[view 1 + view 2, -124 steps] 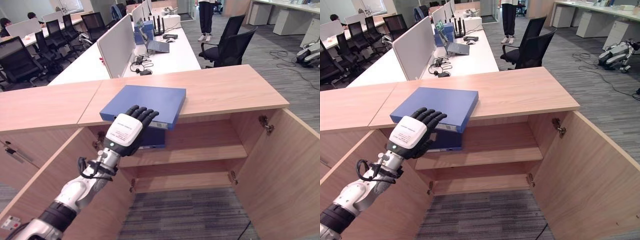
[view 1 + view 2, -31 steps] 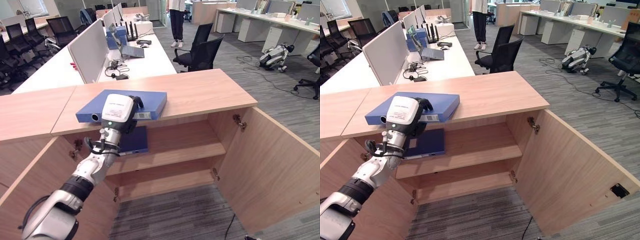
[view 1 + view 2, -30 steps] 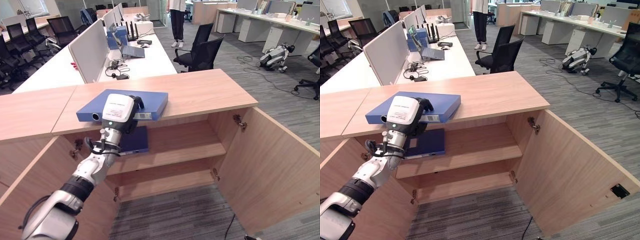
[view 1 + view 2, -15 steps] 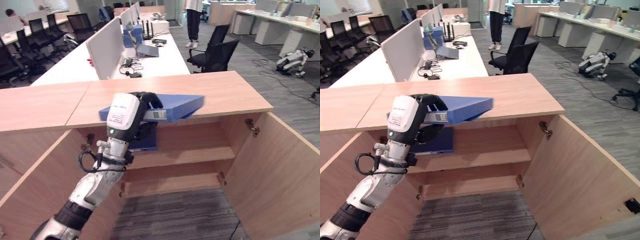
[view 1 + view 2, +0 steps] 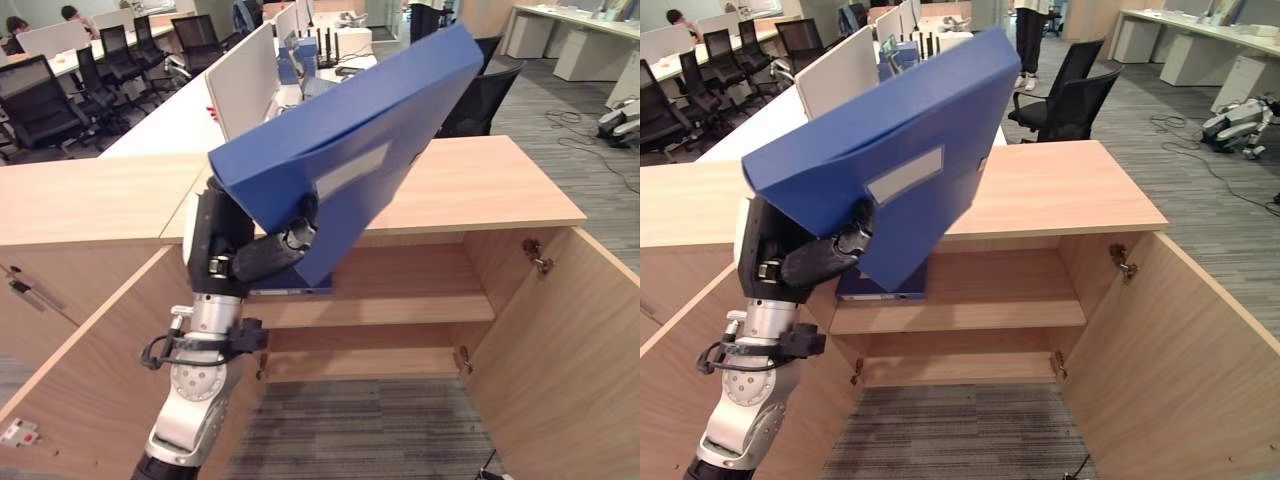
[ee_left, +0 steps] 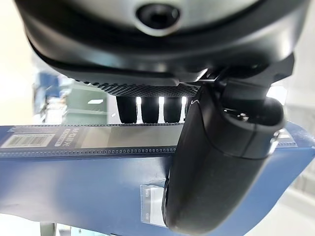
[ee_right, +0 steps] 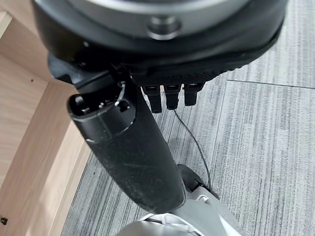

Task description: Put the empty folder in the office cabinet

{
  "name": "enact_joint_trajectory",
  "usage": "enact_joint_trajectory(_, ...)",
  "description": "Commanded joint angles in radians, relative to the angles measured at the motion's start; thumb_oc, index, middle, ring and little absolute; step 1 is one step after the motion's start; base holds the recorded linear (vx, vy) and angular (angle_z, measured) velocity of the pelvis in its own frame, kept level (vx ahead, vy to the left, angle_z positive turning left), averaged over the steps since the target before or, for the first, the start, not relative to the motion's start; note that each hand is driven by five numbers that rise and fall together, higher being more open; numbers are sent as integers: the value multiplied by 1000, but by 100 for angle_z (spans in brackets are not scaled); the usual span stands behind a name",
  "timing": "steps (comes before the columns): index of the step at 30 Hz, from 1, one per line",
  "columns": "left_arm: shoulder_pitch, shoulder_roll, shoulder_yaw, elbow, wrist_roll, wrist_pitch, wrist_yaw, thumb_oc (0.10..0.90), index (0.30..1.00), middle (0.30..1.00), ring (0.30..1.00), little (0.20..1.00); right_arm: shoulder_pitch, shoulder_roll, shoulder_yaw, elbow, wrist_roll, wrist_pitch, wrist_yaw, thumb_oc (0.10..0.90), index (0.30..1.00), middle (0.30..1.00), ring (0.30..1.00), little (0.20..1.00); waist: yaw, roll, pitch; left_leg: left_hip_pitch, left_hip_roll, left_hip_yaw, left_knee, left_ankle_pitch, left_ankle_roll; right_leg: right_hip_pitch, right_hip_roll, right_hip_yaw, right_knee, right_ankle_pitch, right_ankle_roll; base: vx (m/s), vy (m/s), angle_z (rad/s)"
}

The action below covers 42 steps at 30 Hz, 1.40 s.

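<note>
Left hand (image 5: pixel 240 255) grips the blue folder (image 5: pixel 350 150), tilted steeply above the cabinet (image 5: pixel 500 190); right hand (image 7: pixel 147 147) apparently relaxed.

My dark left hand (image 5: pixel 262 258) has a blue folder (image 5: pixel 350 150) with a pale grey label strip, above the light wood-coloured cabinet (image 5: pixel 500 190), where another blue folder (image 5: pixel 885 285) is on the shelf, and the floor (image 5: pixel 370 430) is grey carpet with stripes.

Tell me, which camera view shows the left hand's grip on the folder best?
The left wrist view: the thumb presses on the folder, the fingers curling behind its edge. Both eye views show the left hand holding the tilted folder above the cabinet, from farther away.
</note>
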Motion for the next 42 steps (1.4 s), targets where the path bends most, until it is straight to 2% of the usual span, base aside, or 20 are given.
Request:
enact_joint_trajectory(1,-111,4,49,-138,-134,-68,-93,400,300,300,300,300,-118,-6,15,-1,34,-24,15,800,900,900,900,900,12,-40,34,72,-56,-31,65,-175,7,76,17,6,10,-171,34,-39,-5,2)
enact_joint_trajectory(6,-49,13,32,-135,-194,-20,-148,400,300,300,300,300,-126,0,23,-22,47,-27,33,800,900,900,900,900,27,-35,40,66,-58,-39,63,-170,9,73,15,4,10,-166,33,-23,-3,8)
enact_joint_trajectory(10,10,17,68,-96,-141,-12,-137,400,300,300,300,300,-125,15,-18,-76,161,-48,39,800,900,900,900,900,31,-30,42,70,-57,-40,60,-168,8,75,15,7,10,-167,31,-1,0,3)
enact_joint_trajectory(11,44,18,87,-58,-135,-4,-136,400,300,300,300,300,-135,17,-43,-133,242,-68,34,800,900,900,900,900,34,-28,42,72,-56,-39,60,-168,7,74,15,9,10,-166,30,0,0,0)
enact_joint_trajectory(17,96,23,156,34,-106,-9,-147,400,300,300,300,300,-161,-18,-94,-422,457,-133,71,800,900,900,900,900,41,-24,42,83,-52,-34,61,-171,4,83,16,14,10,-167,28,-2,0,-2)
enact_joint_trajectory(19,105,16,181,63,-93,-9,-141,400,300,300,300,300,-167,-53,-119,-571,518,-143,97,800,900,900,900,900,43,-25,42,80,-49,-34,61,-165,0,80,17,12,10,-169,27,0,0,0)
enact_joint_trajectory(22,104,14,191,80,-80,-13,-148,400,300,300,300,300,-169,-78,-140,-652,558,-150,114,800,900,900,900,900,41,-29,38,68,-49,-38,54,-152,-1,69,13,6,10,-163,27,-18,-1,2)
enact_joint_trajectory(23,104,14,191,80,-80,-13,-148,400,300,300,300,300,-169,-78,-140,-652,558,-150,114,800,900,900,900,900,41,-29,38,68,-49,-38,54,-152,-1,69,13,5,10,-163,27,-16,-1,8)
enact_joint_trajectory(25,109,5,209,108,-75,-11,-162,400,300,300,300,300,-186,-136,-161,-764,576,-153,144,800,900,900,900,900,42,-36,30,70,-51,-37,40,-151,0,60,11,4,10,-157,30,11,-3,9)
enact_joint_trajectory(31,110,9,218,116,-60,-11,-177,400,300,300,300,300,-199,-173,-163,-869,604,-143,187,800,900,900,900,900,45,-38,28,78,-49,-34,45,-157,0,64,13,13,10,-158,29,19,-7,1)
enact_joint_trajectory(32,102,17,220,127,-53,-8,-191,400,300,300,300,300,-213,-202,-152,-938,639,-127,238,800,900,900,900,900,44,-42,29,80,-45,-33,49,-158,-1,67,15,13,10,-161,26,18,-19,-4)
enact_joint_trajectory(34,102,17,220,127,-54,-8,-192,400,300,300,300,300,-213,-202,-152,-939,639,-127,239,800,900,900,900,900,44,-42,29,80,-45,-33,49,-158,-1,68,15,13,10,-161,26,13,-19,-5)
enact_joint_trajectory(38,94,16,211,130,-51,-1,-238,400,300,300,300,300,-222,-227,-117,-1022,714,-97,343,800,900,900,900,900,43,-47,29,81,-43,-34,52,-159,-3,69,18,12,10,-164,25,0,0,0)
enact_joint_trajectory(42,76,7,187,115,-67,8,-292,400,300,300,300,300,-252,-209,-92,-1088,772,-75,421,800,900,900,900,900,41,-52,26,80,-41,-36,54,-160,-3,67,19,16,10,-166,23,6,-13,-1)
